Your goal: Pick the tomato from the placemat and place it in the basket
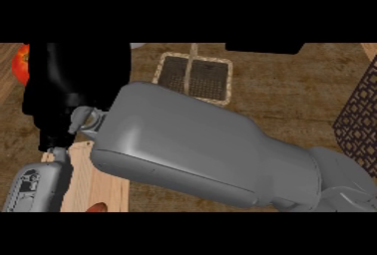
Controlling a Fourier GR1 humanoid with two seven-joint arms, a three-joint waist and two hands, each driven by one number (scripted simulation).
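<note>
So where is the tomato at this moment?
In the head view the tomato shows at the far left edge, near the top, mostly hidden behind the black right hand that reaches across beside it; whether the hand touches it cannot be told.

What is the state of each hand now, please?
Left hand: fingers hidden, cannot be told.
Right hand: beside the tomato, fingers cannot be told.

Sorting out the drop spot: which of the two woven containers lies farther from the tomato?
The dark lattice basket at the right edge. The tan-rimmed tray sits top centre, nearer the tomato at the left edge.
</note>
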